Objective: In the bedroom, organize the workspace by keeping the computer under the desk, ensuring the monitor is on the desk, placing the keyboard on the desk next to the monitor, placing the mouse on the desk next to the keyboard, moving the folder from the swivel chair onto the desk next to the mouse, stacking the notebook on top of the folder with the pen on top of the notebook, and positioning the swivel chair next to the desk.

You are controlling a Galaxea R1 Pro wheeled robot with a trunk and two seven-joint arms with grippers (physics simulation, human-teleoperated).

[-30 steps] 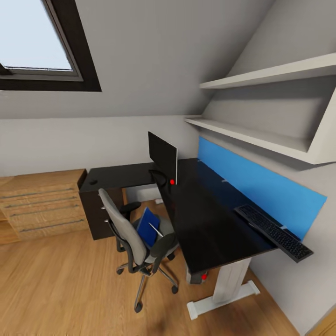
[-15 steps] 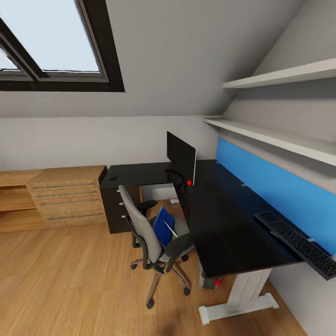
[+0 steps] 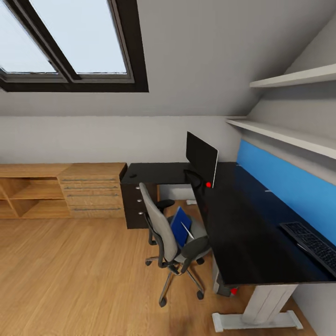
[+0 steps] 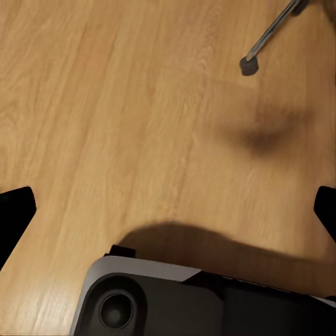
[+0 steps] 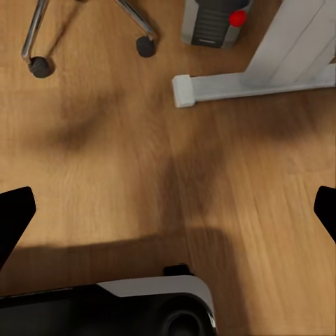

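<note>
The black L-shaped desk [image 3: 242, 219] runs along the right wall. The monitor [image 3: 201, 158] stands at its corner, and the keyboard [image 3: 311, 243] lies at the near right end. A small dark mouse [image 3: 133, 176] sits on the left wing. The grey swivel chair [image 3: 161, 231] stands in front, with the blue folder [image 3: 180, 226] leaning on its seat and the pen [image 3: 188, 230] across it. The computer [image 3: 225, 287] [image 5: 210, 21] stands under the desk. The notebook is out of view. My left gripper [image 4: 168, 213] and right gripper [image 5: 168, 210] hang open over the wooden floor.
A light wooden dresser [image 3: 91, 190] and low shelves [image 3: 28, 196] line the back wall. Wall shelves [image 3: 289, 140] and a blue panel [image 3: 289, 184] hang above the desk. The desk's white foot [image 5: 252, 80] and chair castors [image 5: 145, 47] [image 4: 248, 65] stand on the floor near my arms.
The camera has swung left, so the desk and chair sit further right in the picture and more window and dresser show. Nothing in the room has moved.
</note>
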